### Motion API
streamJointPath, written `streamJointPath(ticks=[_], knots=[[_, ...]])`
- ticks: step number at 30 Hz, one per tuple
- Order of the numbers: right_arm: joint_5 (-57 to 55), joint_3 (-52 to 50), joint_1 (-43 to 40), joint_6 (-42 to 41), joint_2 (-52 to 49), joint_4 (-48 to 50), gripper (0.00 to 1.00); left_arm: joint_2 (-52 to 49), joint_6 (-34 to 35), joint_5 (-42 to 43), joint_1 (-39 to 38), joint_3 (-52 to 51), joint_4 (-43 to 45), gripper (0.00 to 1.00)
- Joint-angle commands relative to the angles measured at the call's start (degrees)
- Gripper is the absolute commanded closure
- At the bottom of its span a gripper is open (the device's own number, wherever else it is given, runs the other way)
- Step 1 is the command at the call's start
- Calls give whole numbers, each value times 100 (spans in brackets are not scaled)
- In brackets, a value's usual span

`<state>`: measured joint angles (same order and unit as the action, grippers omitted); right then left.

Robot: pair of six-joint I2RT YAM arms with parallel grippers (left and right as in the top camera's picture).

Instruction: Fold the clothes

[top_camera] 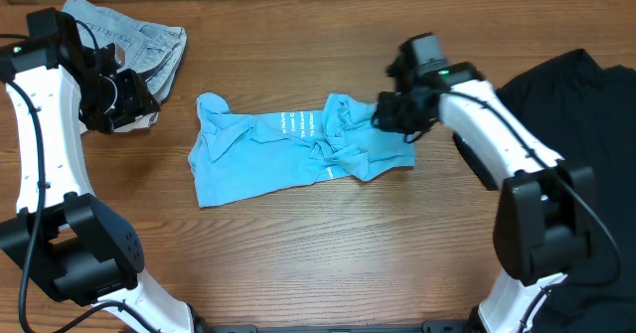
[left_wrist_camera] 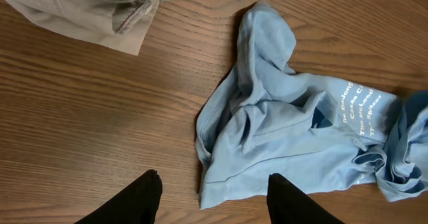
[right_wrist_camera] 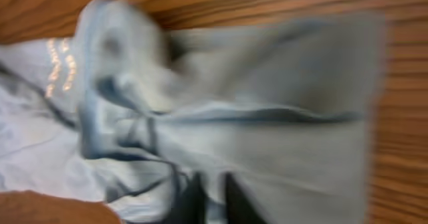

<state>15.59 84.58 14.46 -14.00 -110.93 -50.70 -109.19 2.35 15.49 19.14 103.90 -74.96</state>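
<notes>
— One blue T-shirt [top_camera: 268, 149] lies in the middle, long way left to right. Which arm is closer?
— My right gripper [top_camera: 386, 114], right at its bunched end; too blurry to tell its grip. My left gripper [left_wrist_camera: 214, 184] hangs spread wide, off past the other end.

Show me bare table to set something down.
Free: the table between the blue shirt and the near edge; also the strip beyond it, between the denim and right gripper. Crowded: left gripper by the denim; black shirt fills the right edge.
</notes>
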Motion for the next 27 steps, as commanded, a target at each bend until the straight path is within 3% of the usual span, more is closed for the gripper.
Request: streamJointPath(ticks=[1, 5, 10, 15, 19, 23, 27], knots=[[55, 90, -44, -245, -42, 0, 96, 114, -111, 42, -22, -249, 37, 46], [529, 90, 186, -612, -612, 138, 96, 109, -109, 39, -22, -564, 85, 48], [1561, 90, 713, -658, -1084, 131, 96, 109, -105, -2, -20, -1008, 179, 31], [3163, 186, 1132, 1252, -791, 114, 96, 109, -92, 7, -44, -1495, 444, 18], [2267, 249, 1084, 1351, -350, 59, 96, 109, -94, 72, -87, -2020, 848, 9], [706, 251, 767, 608, -31, -94, 94, 109, -109, 74, -157, -2570, 1364, 1], [306, 249, 247, 68, 7, -420, 93, 109, -251, 282, -240, -2942, 1899, 0]])
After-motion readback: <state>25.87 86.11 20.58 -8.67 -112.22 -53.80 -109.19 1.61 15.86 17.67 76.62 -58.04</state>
